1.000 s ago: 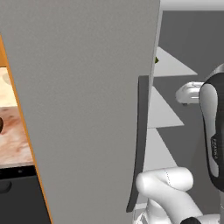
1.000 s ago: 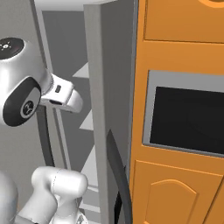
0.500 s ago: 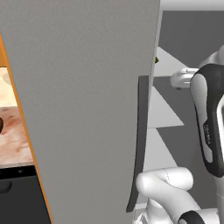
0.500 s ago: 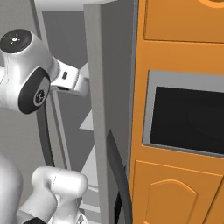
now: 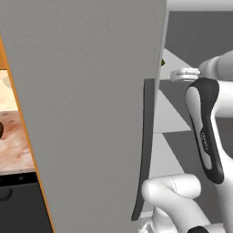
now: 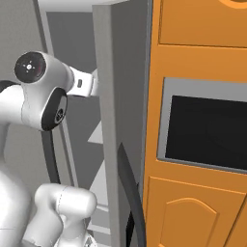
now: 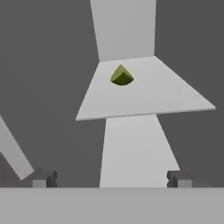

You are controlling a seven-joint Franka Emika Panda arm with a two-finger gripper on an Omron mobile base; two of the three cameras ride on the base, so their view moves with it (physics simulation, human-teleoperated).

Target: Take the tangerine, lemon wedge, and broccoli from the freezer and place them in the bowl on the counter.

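One lemon wedge (image 7: pixel 122 75) sits alone on a pale freezer shelf (image 7: pixel 148 98), at about 12 o'clock from the gripper (image 7: pixel 110 178) in the hand view and well apart from the tips. We judge it the wedge by its pale yellow-green colour and wedge shape, not the broccoli. A tiny green speck (image 5: pixel 163 63) at the door edge in the left base view may be the same piece; too small to tell. Jaws are spread wide, nothing between them.

Over the last second the arm (image 5: pixel 207 123) has swung up and inward past the open freezer door (image 5: pixel 86 104), so the hand now reaches behind the door edge toward the shelves; the wrist (image 6: pixel 79 83) has moved toward 3 o'clock in the right base view. Base views have not shifted, so the base stayed put.

We read this as the approach to a first pick. The counter (image 5: pixel 16 136) lies at 9 o'clock in the left base view.
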